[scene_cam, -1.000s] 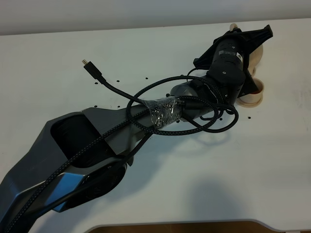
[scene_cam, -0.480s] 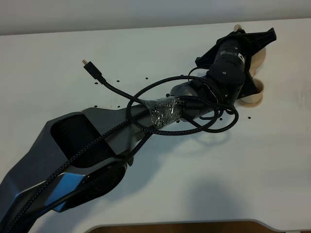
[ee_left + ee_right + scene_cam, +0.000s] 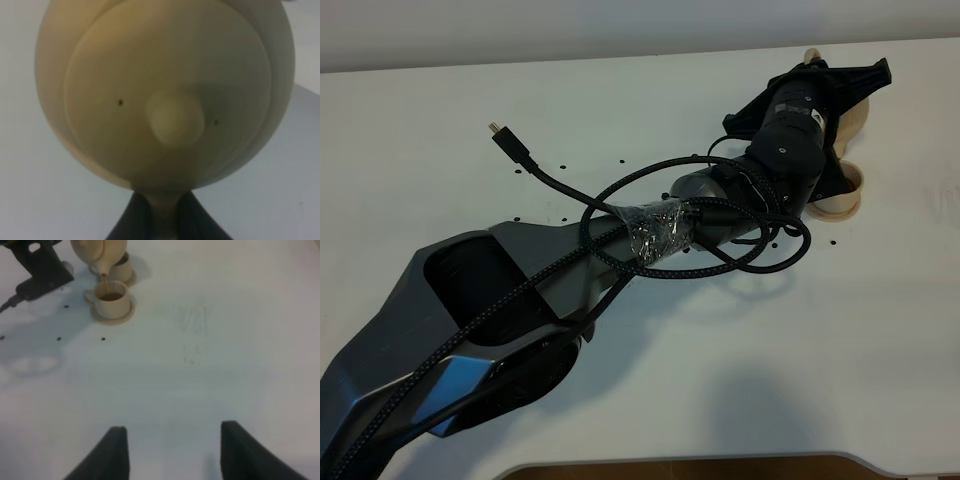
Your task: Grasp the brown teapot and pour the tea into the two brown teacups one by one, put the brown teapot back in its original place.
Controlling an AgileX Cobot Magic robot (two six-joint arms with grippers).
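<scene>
Tilting a touch further than a second ago, the left claw (image 3: 162, 220), clenched on the teapot (image 3: 97, 252), pours tea into the near teacup (image 3: 111, 301).

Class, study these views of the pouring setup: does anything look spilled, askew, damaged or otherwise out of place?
No spill shows: tea runs from the brown teapot into the near teacup, with the table around it dry. One oddity: a loose cable on the left arm ends in an unplugged connector hanging free over the table.
</scene>
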